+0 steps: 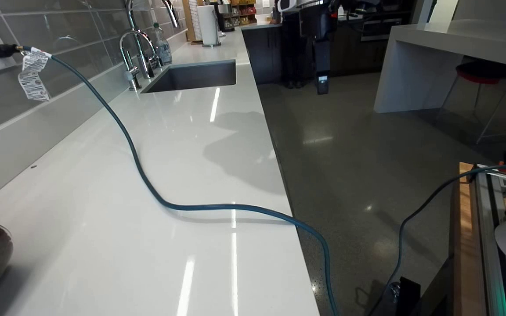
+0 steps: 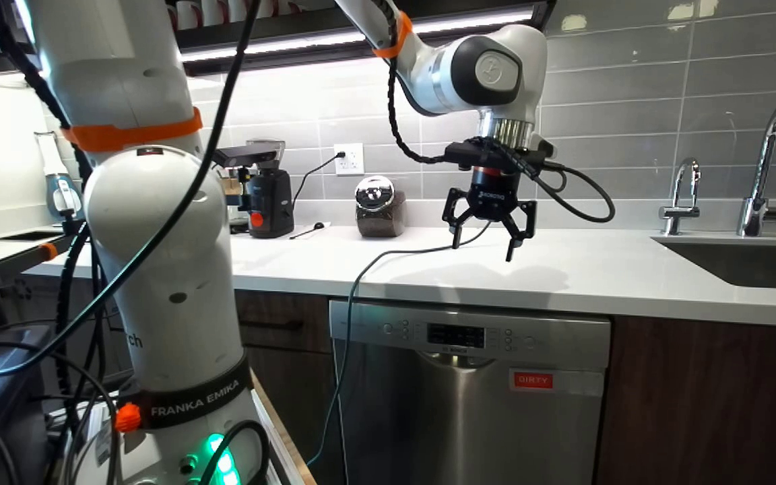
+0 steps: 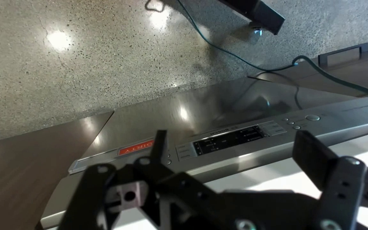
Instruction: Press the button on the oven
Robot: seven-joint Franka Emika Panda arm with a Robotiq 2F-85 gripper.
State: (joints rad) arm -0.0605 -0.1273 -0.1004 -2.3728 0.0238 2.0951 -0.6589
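The appliance with buttons is a steel Bosch dishwasher front (image 2: 475, 411) with a red DIRTY sign (image 2: 533, 380). Its control panel has a dark display (image 2: 455, 335), a round button (image 2: 388, 329) and several small buttons. In the wrist view the panel shows upside down, with the display (image 3: 230, 139), the round button (image 3: 312, 118) and small buttons (image 3: 291, 123). My gripper (image 2: 482, 250) is open and empty, pointing down in front of the counter's edge and apart from the panel. It also shows in the wrist view (image 3: 232, 137) and in an exterior view (image 1: 322, 89).
A white counter (image 1: 182, 166) lies above the dishwasher. A teal cable (image 2: 342, 364) runs across it and hangs before the dishwasher's left side, also in the wrist view (image 3: 347, 83). A glass jar (image 2: 380, 212), a black appliance (image 2: 270, 202) and a sink (image 2: 758, 269) are along the counter.
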